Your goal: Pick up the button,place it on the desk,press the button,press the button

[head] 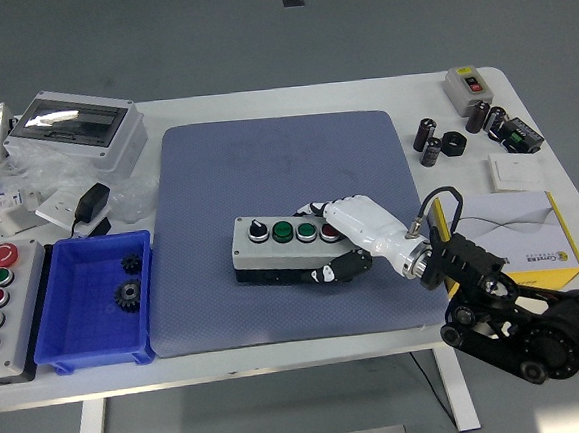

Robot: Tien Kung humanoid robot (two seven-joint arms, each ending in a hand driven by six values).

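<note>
Right hand [356, 233] of mine grasps the button box [284, 246] on the blue mat [275, 157]; blue bin [96, 302] lies well left.

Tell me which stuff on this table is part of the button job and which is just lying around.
Part of the job:
- button box on the blue mat
- right hand grasping it

Lying about:
- blue bin with gears
- second button panel
- clear-lidded enclosure
- power adapter
- yellow-edged box
- black cylinders
</note>
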